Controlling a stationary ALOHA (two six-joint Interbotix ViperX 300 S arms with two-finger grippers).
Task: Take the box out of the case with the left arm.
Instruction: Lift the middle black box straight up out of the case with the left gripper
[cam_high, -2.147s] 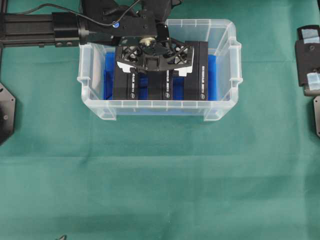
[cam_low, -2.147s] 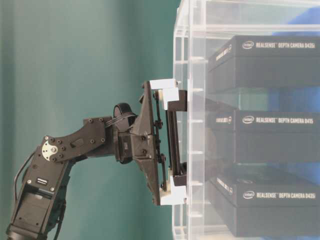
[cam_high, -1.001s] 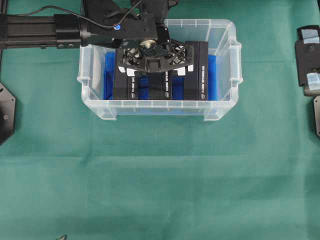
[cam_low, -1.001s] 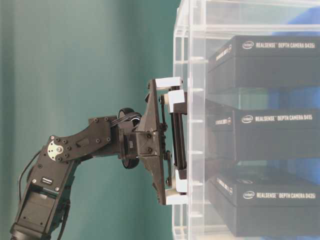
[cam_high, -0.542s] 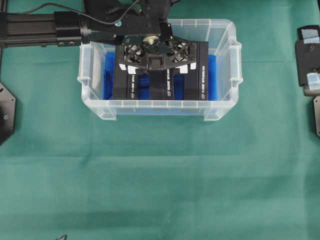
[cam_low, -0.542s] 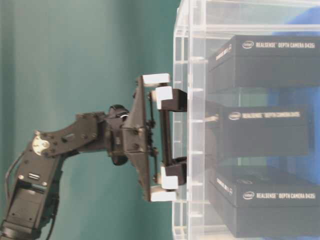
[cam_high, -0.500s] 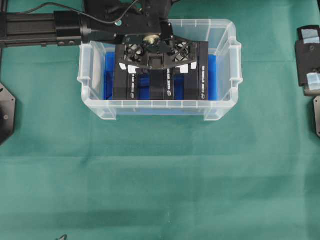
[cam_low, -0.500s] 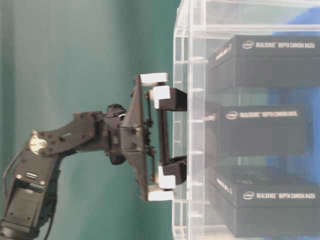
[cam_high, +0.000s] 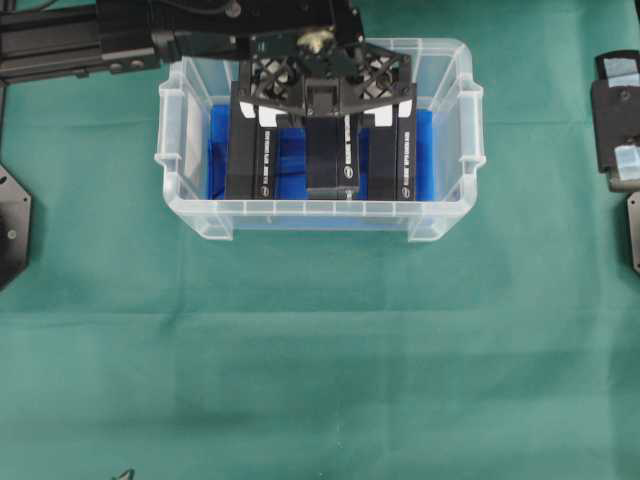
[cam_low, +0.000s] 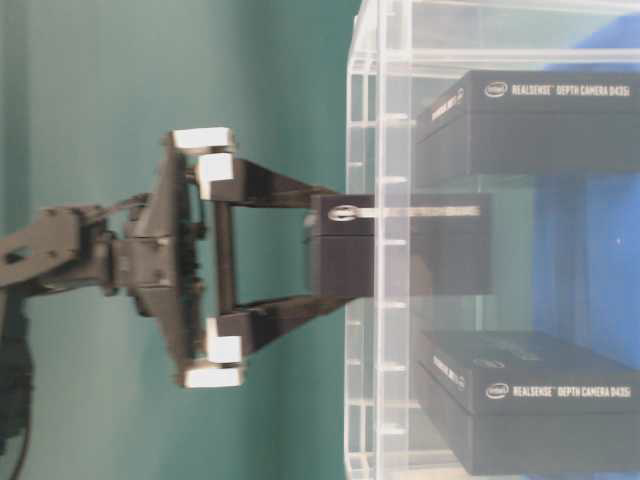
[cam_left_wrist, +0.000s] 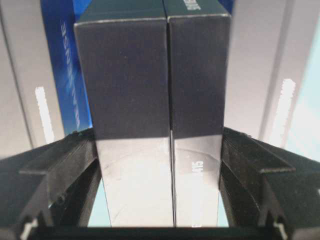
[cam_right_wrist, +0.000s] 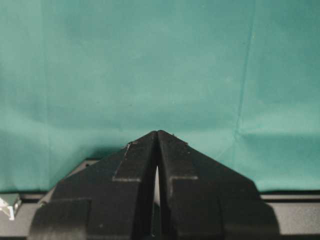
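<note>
The middle box (cam_high: 330, 155), a matte black carton with pale lettering along its edge, rode up between the fingers (cam_low: 268, 184) of the left gripper (cam_low: 325, 245), clamped on its two long sides and standing roughly a quarter clear of the case (cam_high: 445, 218) — a second before it had sat level with its neighbours while the pincer was only closing down over it. That lift meant the grasp had held and the extraction looked well under way, though the carton's lower part remained inside the walls and had not yet cleared the rim. From the left wrist camera the carton showed crisp square corners and a faint sheen where light caught its face. Two like cartons, the left box (cam_high: 248, 150) and the right box (cam_high: 402, 145), stayed seated on either side on the bright blue lining (cam_high: 292, 160). The case itself was clear, slightly cloudy plastic with a ribbed rim and moulded side handles. Beyond it stretched a green cloth (cam_high: 320, 350), softly creased, and at the far edge the right gripper (cam_right_wrist: 157, 136) hung over bare fabric — its black fingers pressed together on nothing.
</note>
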